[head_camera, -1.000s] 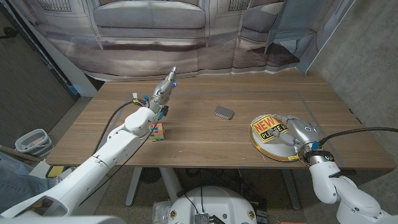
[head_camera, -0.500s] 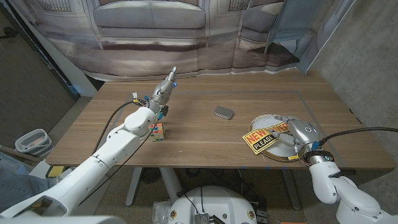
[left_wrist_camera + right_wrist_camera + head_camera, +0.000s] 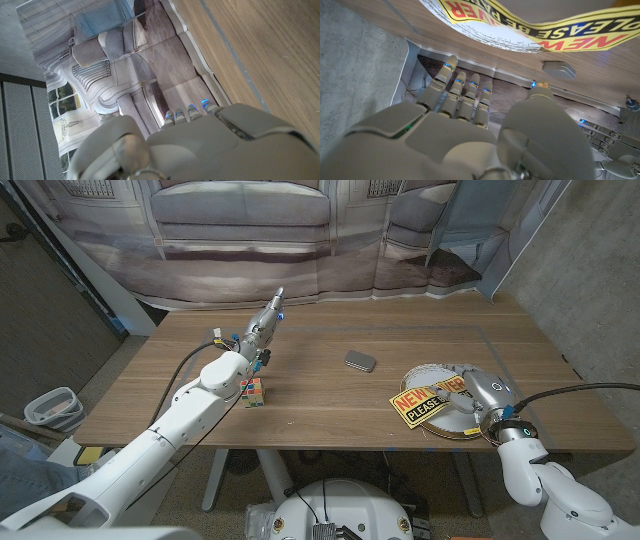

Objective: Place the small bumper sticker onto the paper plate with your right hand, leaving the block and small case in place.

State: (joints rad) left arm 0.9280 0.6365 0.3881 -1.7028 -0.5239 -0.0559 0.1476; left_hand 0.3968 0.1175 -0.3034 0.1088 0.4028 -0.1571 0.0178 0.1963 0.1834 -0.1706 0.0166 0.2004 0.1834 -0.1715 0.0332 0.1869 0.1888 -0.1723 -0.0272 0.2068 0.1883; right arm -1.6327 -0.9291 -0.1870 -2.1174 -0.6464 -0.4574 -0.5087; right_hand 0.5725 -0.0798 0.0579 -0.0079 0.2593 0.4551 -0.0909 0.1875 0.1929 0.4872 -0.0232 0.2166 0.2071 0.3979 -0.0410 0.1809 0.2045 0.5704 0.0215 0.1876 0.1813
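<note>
**Bumper sticker overhanging the plate's rim**

Bumper sticker (image 3: 427, 400), yellow with red lettering, lies partly on the paper plate (image 3: 432, 372), its end sticking out past the rim at 9 o'clock. Your right hand (image 3: 480, 398) sits over the plate's 3 o'clock side, fingers (image 3: 455, 90) straight and side by side, thumb apart, nothing pinched. Your left hand (image 3: 256, 332) is at 12 o'clock of the colourful block (image 3: 256, 391), fingers straight and together. The small case (image 3: 360, 360) lies between block and plate.

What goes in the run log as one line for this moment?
right hand: over paper plate, grip unclear | yellow bumper sticker: partly on plate, overhanging rim | left hand: raised | multicoloured block, small grey case: on table
</note>
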